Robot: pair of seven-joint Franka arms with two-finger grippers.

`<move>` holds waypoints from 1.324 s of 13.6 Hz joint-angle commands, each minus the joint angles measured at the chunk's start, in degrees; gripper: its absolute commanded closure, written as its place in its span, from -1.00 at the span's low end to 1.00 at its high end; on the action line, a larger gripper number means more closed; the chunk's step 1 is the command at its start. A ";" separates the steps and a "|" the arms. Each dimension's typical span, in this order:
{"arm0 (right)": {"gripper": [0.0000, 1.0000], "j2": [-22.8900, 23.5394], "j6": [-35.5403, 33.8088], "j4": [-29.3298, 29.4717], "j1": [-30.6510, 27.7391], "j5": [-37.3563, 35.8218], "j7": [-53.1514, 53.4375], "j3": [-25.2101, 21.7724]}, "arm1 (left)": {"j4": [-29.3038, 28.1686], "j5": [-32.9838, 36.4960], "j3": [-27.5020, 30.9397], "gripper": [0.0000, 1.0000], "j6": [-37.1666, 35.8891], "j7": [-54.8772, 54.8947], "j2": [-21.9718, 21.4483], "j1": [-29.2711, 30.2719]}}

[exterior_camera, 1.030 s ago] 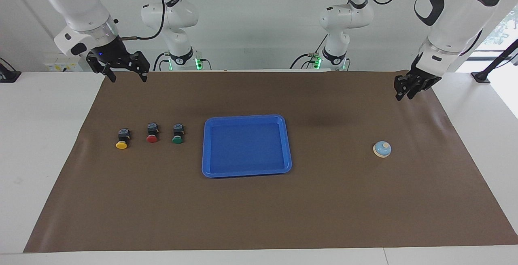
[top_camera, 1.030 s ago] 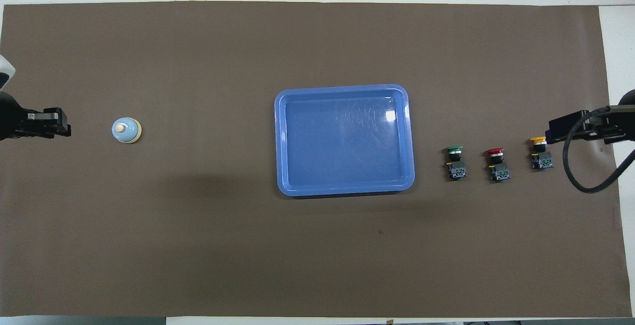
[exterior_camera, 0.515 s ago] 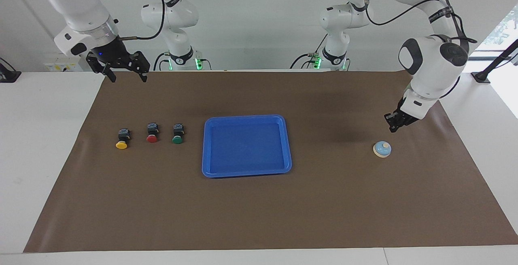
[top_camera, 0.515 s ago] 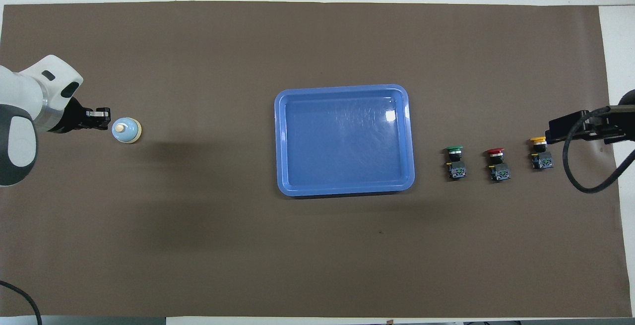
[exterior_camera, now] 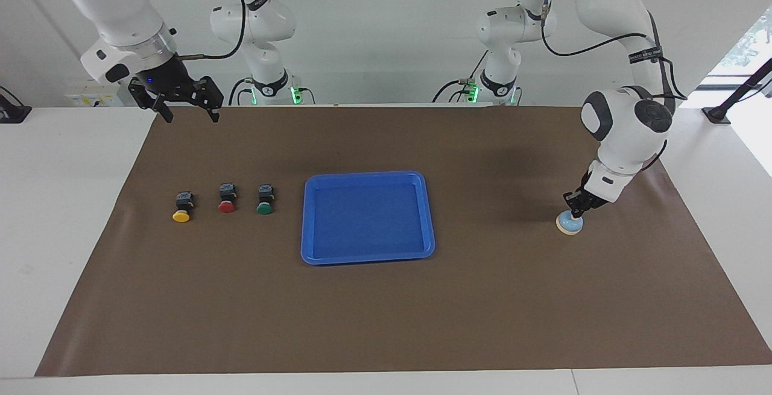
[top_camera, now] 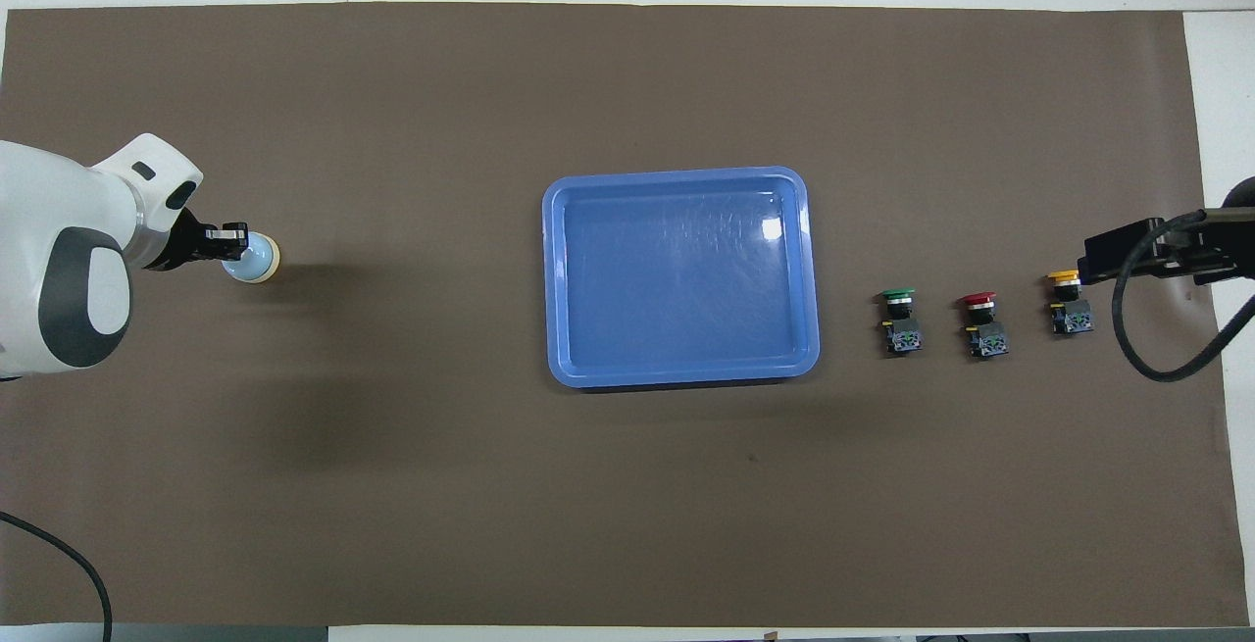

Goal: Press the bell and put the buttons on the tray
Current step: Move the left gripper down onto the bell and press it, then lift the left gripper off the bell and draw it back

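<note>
The worktop (exterior_camera: pixel 386 322) carries a brown mat (top_camera: pixel 627 485) with the blue tray (exterior_camera: pixel 367 257) at its middle. Since a second ago the left pincer (exterior_camera: pixel 576 210) has come down from the mat's robot-side edge onto the bell (exterior_camera: pixel 569 224) toward the left arm's end — fingers pressed together, tips on its top. The right pincer (exterior_camera: pixel 186 111) waits spread, unmoved, above the mat's edge. The green button (exterior_camera: pixel 265 199), red button (exterior_camera: pixel 227 198) and yellow button (exterior_camera: pixel 181 207) stay in a row beside the tray — nothing between them and it.
</note>
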 commanded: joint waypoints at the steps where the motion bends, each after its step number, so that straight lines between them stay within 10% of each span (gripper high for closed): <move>1: -1.00 0.20 -1.16 0.65 -0.72 -0.65 -1.69 0.47 | -1.88 -0.54 -0.21 1.00 3.11 1.07 0.98 0.59; 5: -1.00 0.28 -1.16 0.65 -0.72 -0.65 -1.69 0.47 | -0.32 -0.54 -0.21 0.98 1.38 1.07 1.25 0.68; 7: -1.00 0.20 -1.16 0.65 -0.72 -0.65 -1.69 0.47 | 3.54 -0.46 -0.12 -0.55 -5.63 1.07 0.46 0.59; 8: -1.00 0.20 -1.16 0.65 -0.72 -0.65 -1.78 0.47 | 5.30 -0.46 -0.21 -1.00 -9.32 1.07 -0.94 0.50; 18: -1.00 0.20 -1.16 0.65 -0.72 -0.65 -1.69 0.47 | 11.91 -0.72 -1.35 -1.00 -38.27 0.28 -16.85 -0.90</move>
